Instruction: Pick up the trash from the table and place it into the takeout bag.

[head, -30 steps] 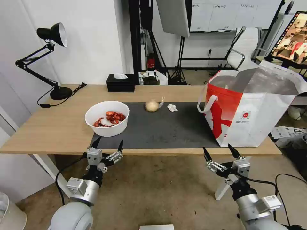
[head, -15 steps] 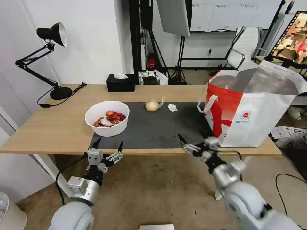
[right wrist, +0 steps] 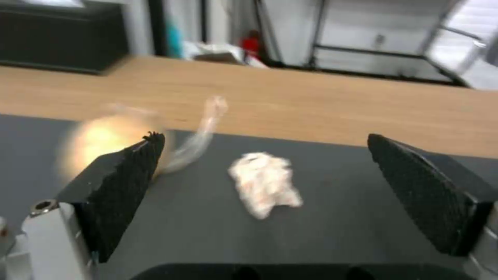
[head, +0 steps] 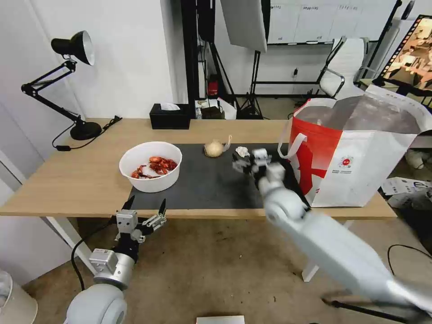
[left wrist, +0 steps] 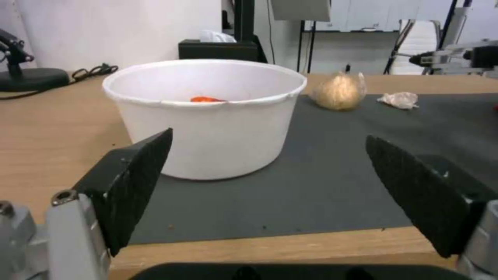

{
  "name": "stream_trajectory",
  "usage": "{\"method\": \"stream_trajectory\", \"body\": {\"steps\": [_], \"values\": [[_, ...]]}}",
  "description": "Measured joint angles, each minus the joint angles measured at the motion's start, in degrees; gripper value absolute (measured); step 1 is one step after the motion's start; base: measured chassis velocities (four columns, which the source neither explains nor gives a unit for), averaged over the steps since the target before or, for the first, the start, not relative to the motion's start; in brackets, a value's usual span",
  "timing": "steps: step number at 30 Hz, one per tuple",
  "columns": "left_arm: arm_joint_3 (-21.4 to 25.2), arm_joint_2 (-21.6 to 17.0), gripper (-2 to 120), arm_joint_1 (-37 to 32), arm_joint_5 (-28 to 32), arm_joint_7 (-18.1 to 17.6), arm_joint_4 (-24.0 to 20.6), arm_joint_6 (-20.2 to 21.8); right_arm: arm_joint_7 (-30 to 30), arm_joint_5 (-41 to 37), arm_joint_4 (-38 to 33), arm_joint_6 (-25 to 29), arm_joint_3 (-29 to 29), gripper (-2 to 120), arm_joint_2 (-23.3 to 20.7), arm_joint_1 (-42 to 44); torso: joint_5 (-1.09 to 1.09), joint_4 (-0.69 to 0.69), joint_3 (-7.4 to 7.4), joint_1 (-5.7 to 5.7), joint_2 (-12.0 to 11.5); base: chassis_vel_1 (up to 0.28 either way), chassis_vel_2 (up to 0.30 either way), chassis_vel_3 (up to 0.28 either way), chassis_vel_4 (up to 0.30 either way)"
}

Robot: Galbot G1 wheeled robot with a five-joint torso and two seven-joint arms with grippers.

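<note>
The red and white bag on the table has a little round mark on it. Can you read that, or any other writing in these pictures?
Nothing can be read for certain.
Takeout bag: a small round red logo with lines of tiny print beneath it, all too small to read.
Whiteboard on the back wall: faint writing, too small to read.
Bowl, tissue box: no lettering visible.

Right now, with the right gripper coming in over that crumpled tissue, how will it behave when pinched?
The crumpled tissue looks soft and very light, so it should likely squash flat between the open right gripper pads. It lies loose on the mat, so a nudge may push it along.
</note>
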State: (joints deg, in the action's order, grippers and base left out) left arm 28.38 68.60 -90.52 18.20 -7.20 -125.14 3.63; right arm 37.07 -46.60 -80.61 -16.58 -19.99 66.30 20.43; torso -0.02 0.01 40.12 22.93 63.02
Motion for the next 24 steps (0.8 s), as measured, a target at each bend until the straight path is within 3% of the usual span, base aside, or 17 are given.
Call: {"method": "stream_trajectory", "body": {"steps": [3, 7, 16, 24], "values": [[0.12, 0.26, 100, -0.14, -0.05, 0.00, 0.16, -0.22, 1.48, -0.27, 9.21, -1.99, -0.72, 100, 4.02, -4.49, 0.00, -0.01, 0.00, 0.01, 0.00, 0.000, 0.000, 0.000, 0.000], [0.30, 0.47, 100, -0.64, -0.22, 0.01, 0.15, -0.53, 1.28, -0.32, 16.21, -3.64, -0.74, 100, 7.42, -7.65, 0.01, -0.01, 0.00, 0.00, 0.00, 0.000, 0.000, 0.000, 0.000], [1.07, 0.22, 100, -1.51, -0.30, 0.04, -0.47, -1.26, -2.64, -0.12, 25.47, -4.33, 0.43, 100, 12.44, -9.39, 0.01, -0.01, -0.01, 0.00, 0.00, 0.000, 0.000, 0.000, 0.000], [1.16, 0.33, 100, -2.16, -0.33, 0.10, -0.63, -1.55, -3.70, 0.35, 29.62, -4.05, 2.21, 100, 14.46, -9.40, 0.01, -0.01, -0.01, -0.01, 0.01, 0.000, 0.000, 0.000, 0.000]]}}
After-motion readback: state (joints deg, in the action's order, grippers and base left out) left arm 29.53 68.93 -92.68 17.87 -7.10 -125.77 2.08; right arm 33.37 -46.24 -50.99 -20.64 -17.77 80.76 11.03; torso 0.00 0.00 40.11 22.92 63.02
